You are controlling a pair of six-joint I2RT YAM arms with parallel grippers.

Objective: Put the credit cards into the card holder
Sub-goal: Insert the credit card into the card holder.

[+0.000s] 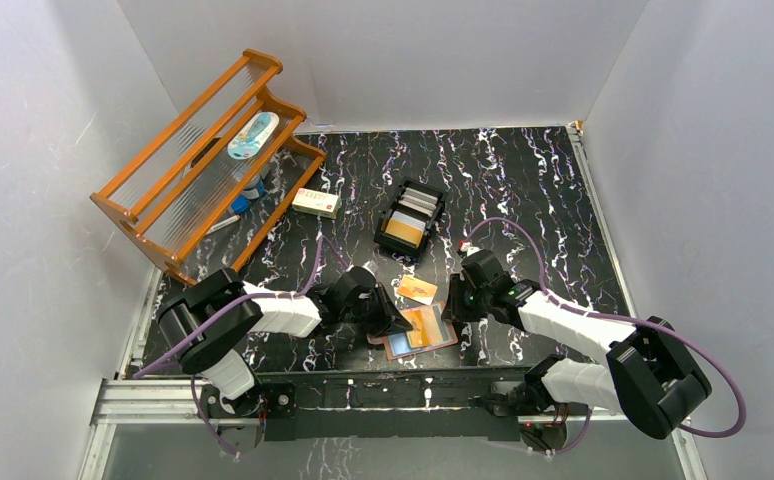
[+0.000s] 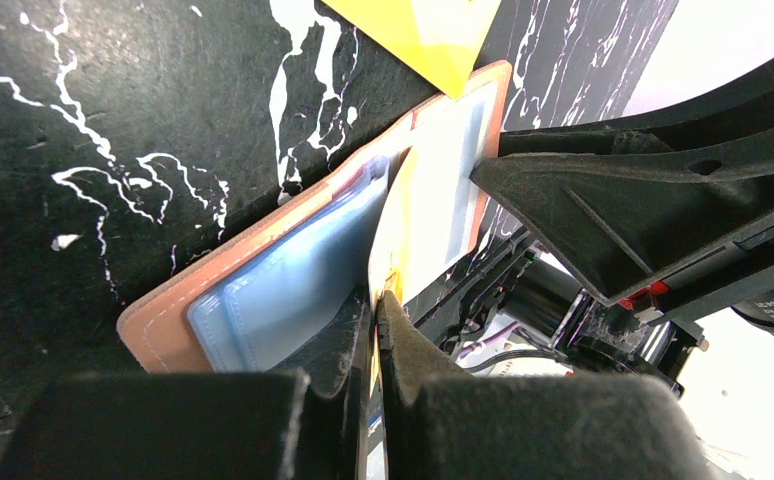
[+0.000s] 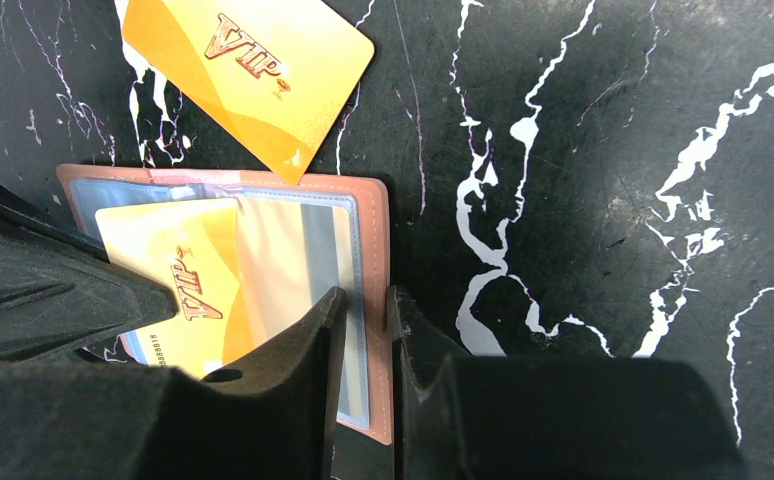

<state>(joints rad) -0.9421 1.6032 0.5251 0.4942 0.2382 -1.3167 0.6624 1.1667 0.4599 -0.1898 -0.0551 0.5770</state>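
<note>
Likely, the gold-orange plastic card (image 3: pixel 163 250), pinched in the closed left pincer (image 2: pixel 376 300) and angled at the clear sleeve (image 2: pixel 293 290) of the salmon-brown leather card holder (image 3: pixel 358 215) on the black marbled desk (image 3: pixel 583 150), could snag if the right pincer (image 3: pixel 366 320), nipping the holder's edge, slips.

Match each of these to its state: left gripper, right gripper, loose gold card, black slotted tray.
Things:
1. left gripper
2. right gripper
3. loose gold card
4. black slotted tray

States:
a. lies flat, unheld
b. clamps the card holder by its edge
c. sits farthest back of the four
d. pinches the other gold card, which is partly in a sleeve

Pairs: 1-d, 2-b, 3-a, 4-c
</note>
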